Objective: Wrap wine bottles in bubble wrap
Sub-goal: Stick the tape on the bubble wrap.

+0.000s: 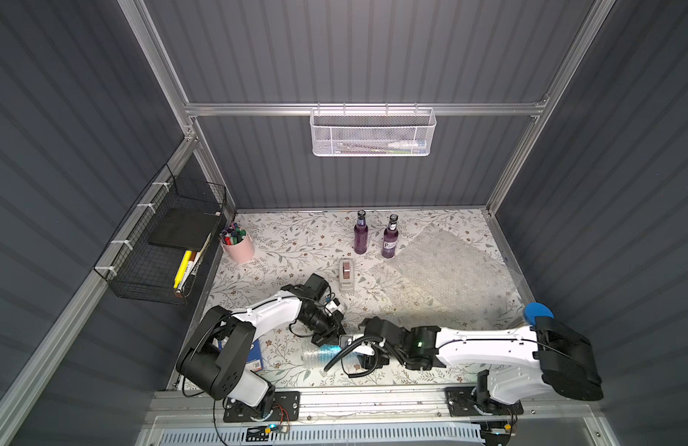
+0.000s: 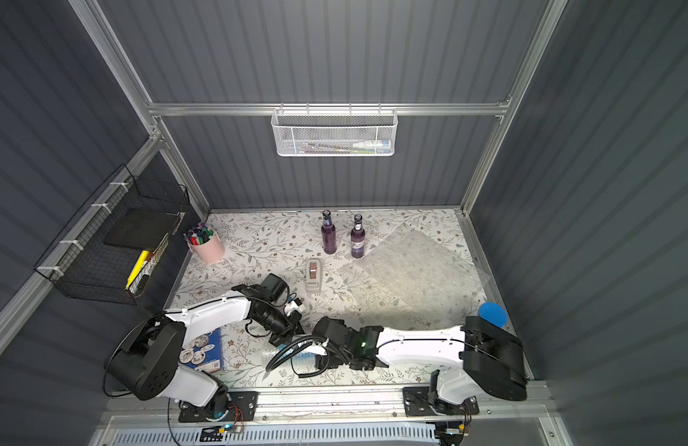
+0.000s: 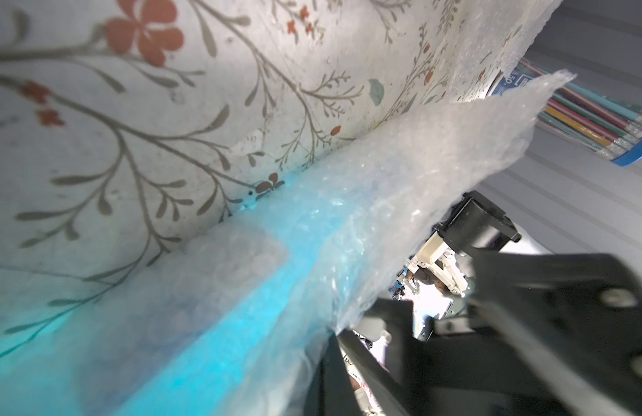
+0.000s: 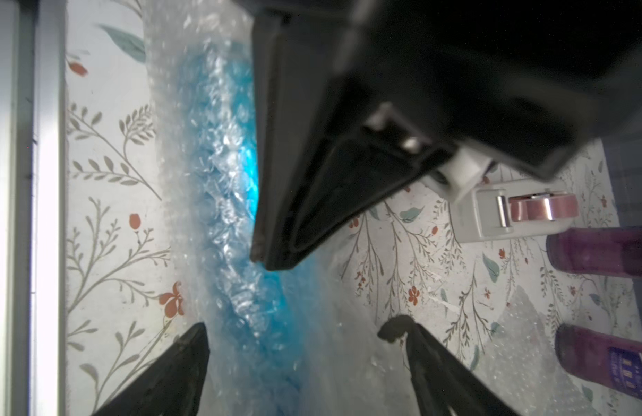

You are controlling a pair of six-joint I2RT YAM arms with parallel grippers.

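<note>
The blue wine bottle point(image 1: 326, 352) lies near the table's front edge, rolled in bubble wrap point(image 4: 218, 187). My right gripper point(image 4: 297, 338) is open and straddles it, one finger point(image 4: 189, 360) on each side. My left gripper point(image 3: 335, 329) is shut on a raised flap of that bubble wrap point(image 3: 438, 173); its dark tip point(image 4: 265, 259) rests against the wrapped bottle. Two purple wine bottles point(image 1: 360, 233) point(image 1: 390, 237) stand upright at the back. More bubble wrap sheets point(image 1: 442, 270) lie flat to their right. In both top views the arms hide most of the wrapped bottle.
A tape dispenser point(image 1: 346, 276) sits mid-table behind the arms. A pink cup of markers point(image 1: 238, 243) stands at the back left, and a blue-lidded cylinder of sticks point(image 1: 537, 313) at the right edge. A booklet point(image 2: 203, 353) lies under the left arm.
</note>
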